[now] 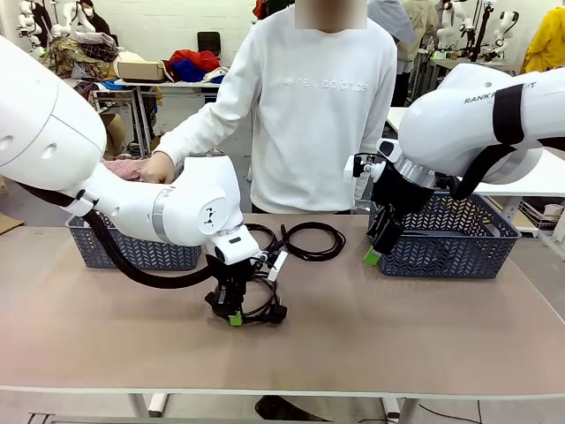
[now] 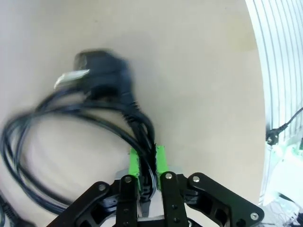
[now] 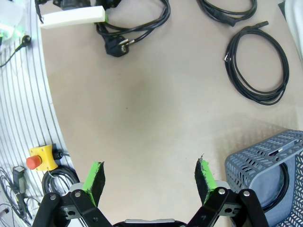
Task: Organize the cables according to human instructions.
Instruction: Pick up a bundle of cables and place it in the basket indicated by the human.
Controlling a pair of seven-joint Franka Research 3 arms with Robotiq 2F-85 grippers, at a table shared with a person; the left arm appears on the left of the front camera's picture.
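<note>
One cable (image 1: 261, 306), a coiled black cord with a chunky plug (image 2: 102, 75), lies on the table in front of the middle. My left gripper (image 1: 234, 314) is shut on its strands (image 2: 147, 158), which pass between the green pads. A second coiled cable (image 1: 312, 240) lies farther back at the table's middle (image 3: 258, 66). A third cable (image 1: 262, 233) sits beside it, partly behind my left arm. My right gripper (image 1: 374, 254) hangs open with nothing between its fingers (image 3: 150, 179), above bare table by the right basket's front left corner.
A grey basket (image 1: 132, 254) stands at the back left, with the person's hand (image 1: 159, 168) over it. A second grey basket (image 1: 459, 247) stands at the back right; a black cord loop (image 3: 283, 187) shows inside it. A red emergency button (image 3: 34, 161) sits below the table edge.
</note>
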